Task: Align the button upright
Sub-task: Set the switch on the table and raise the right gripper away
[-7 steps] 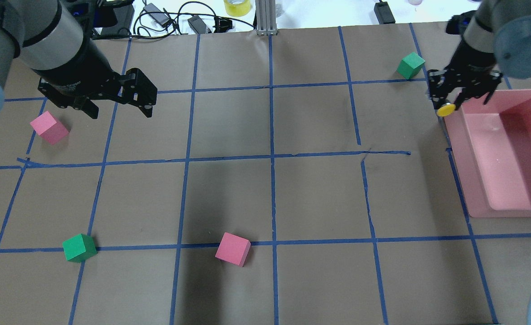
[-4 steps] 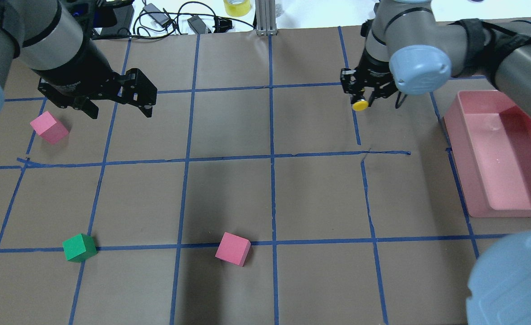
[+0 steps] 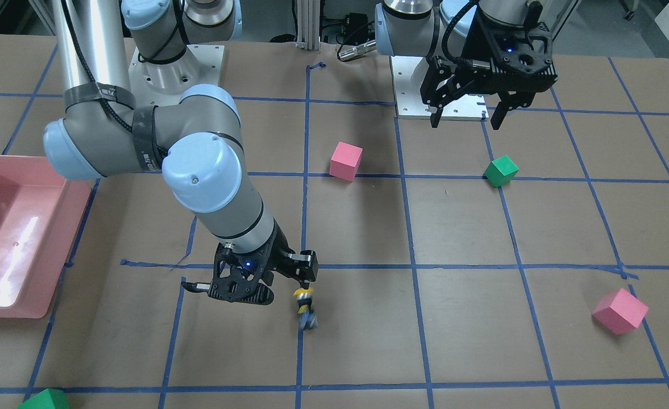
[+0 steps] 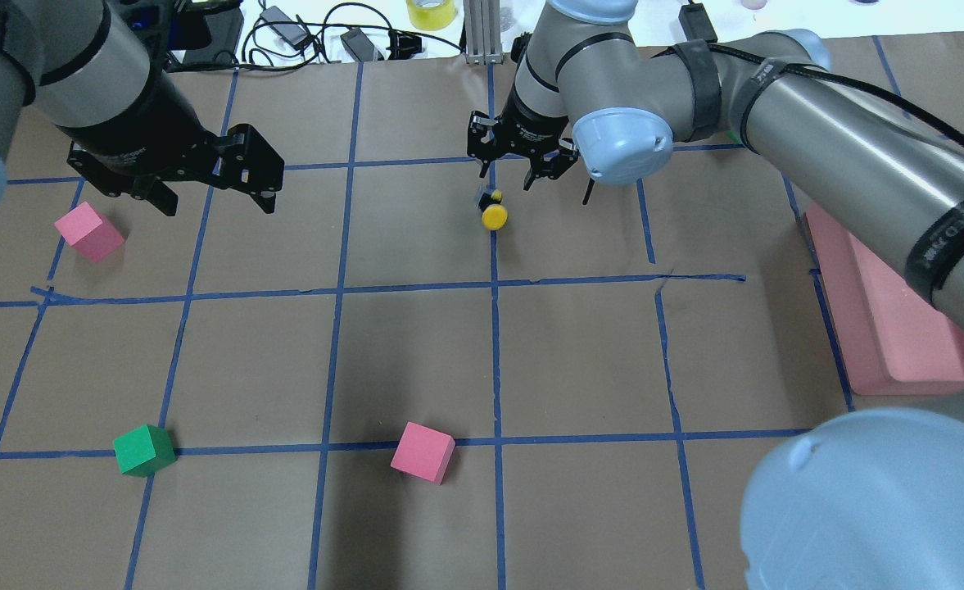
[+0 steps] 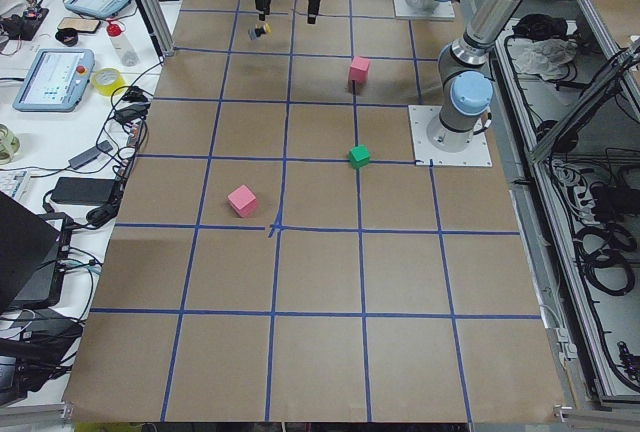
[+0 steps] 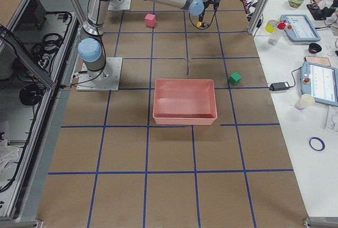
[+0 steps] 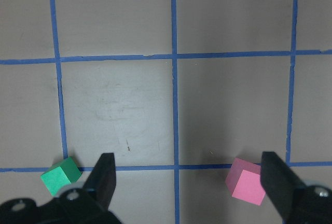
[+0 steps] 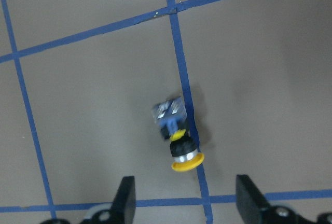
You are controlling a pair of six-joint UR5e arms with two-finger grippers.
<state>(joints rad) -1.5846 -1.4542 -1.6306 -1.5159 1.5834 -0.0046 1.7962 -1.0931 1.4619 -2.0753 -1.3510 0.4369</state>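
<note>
- The right gripper (image 8: 187, 203) is hanging with its fingers (image 8: 126, 195) spread wide apart, holding nothing and touching nothing.
- Just beyond those fingertips, the button (image 8: 177, 133) is falling clear of both of them. It is over a blue tape line (image 8: 178, 53), a little in from the counter's far edge and about midway along it.
- It is not standing upright. In the right wrist view its yellow cap is pointing toward the gripper and its grey block away, so I am judging it to be tipped onto its side.
- The left gripper (image 7: 190, 182) is hovering toward the counter's far-left corner, fingers also wide apart and empty. Its camera is showing a green cube (image 7: 61, 176) and a pink cube (image 7: 246, 185).
- What I am worrying about: the round cap and collar could let the button roll off line. Fingers closing on the cap rather than the boxy block could squeeze it out or flip it cap-down.
- I am also judging that a low approach could nudge it before the fingers are around it.
- Hard to make out: the button is showing blurred in the wrist and front views, so I cannot tell how far above the paper it is.
- In the overhead view the right arm (image 4: 842, 139) is covering much of the pink bin (image 4: 858, 328) at the counter's right edge. The side views are showing the button too small to read.
</note>
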